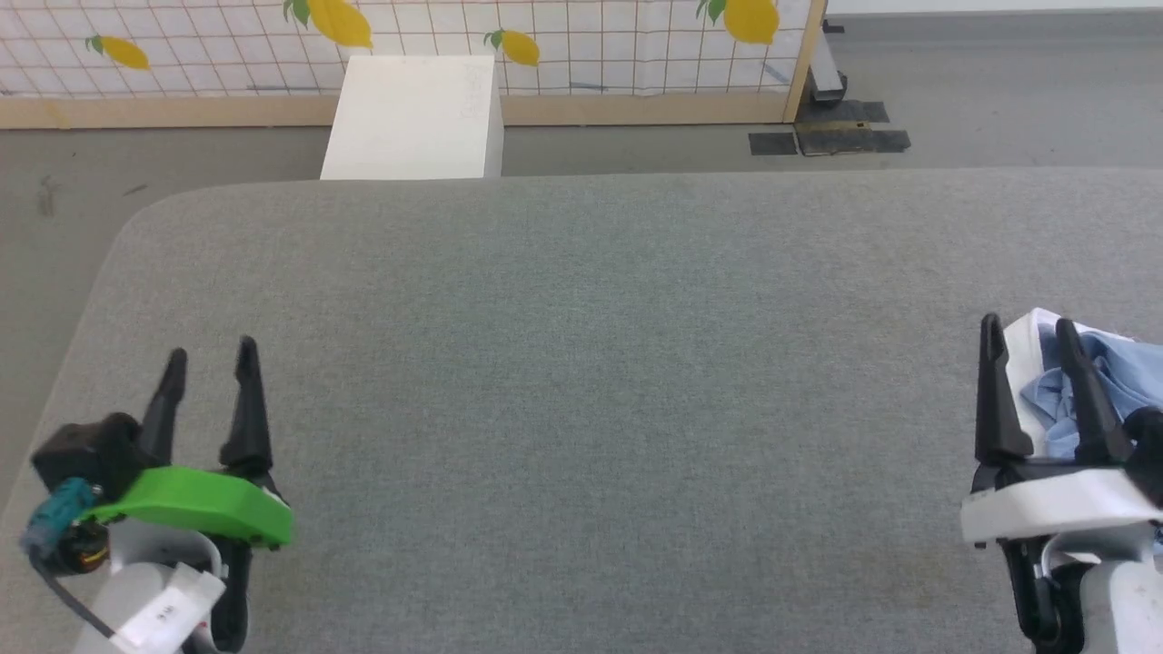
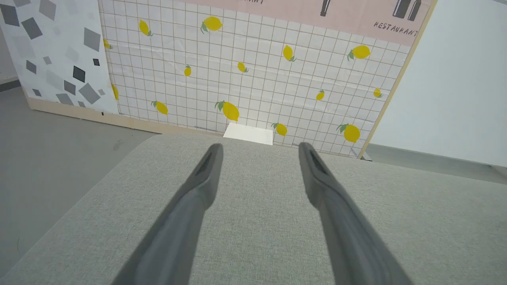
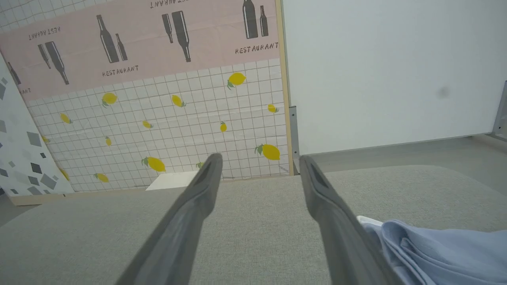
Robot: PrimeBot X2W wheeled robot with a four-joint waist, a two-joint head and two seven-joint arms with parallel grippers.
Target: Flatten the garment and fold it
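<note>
The garment (image 1: 1113,372), light blue, lies crumpled in a white box at the right edge of the grey table (image 1: 581,363), partly cut off by the head view's border. My right gripper (image 1: 1031,331) hovers open just left of it, its right finger in front of the cloth and nothing between the fingers. In the right wrist view the garment (image 3: 439,253) bunches at the lower right beside the open right gripper (image 3: 259,160). My left gripper (image 1: 211,354) stands open over bare table at the lower left; the left wrist view shows the left gripper (image 2: 259,147) open on nothing.
A white box (image 1: 413,118) stands on the floor beyond the table's far edge. Behind it runs a lemon-patterned panel (image 1: 545,45) with a wooden frame. Grey floor surrounds the table at the left and far sides.
</note>
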